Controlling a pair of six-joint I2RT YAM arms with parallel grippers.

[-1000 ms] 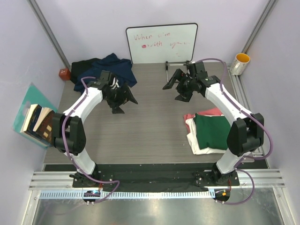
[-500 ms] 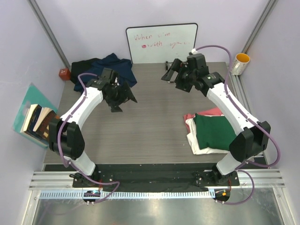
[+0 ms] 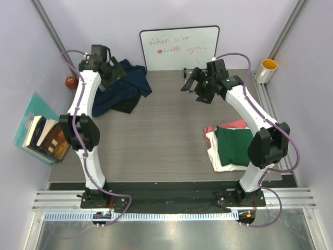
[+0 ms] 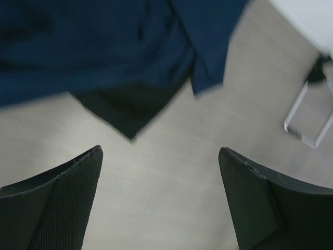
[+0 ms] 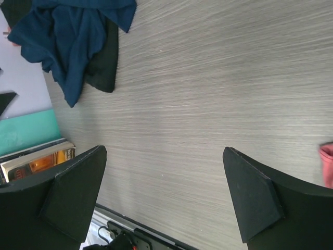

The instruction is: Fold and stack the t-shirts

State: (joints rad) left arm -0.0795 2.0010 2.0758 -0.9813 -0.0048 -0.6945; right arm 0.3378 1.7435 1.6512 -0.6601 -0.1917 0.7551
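Pincers both apart and empty: left pincer (image 4: 160,156) poised at crumpled navy shirt (image 3: 130,83) overlying black shirt (image 3: 125,107) in far-left corner of desk (image 3: 166,140), right pincer (image 5: 165,153) aloft opposite; navy hem probably best pinched alone, clear of black cloth, for folding onto green-topped pile (image 3: 237,146).

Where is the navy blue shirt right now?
In the overhead view, the navy blue shirt lies crumpled at the far left corner of the table, partly over a black shirt, just left of the whiteboard.
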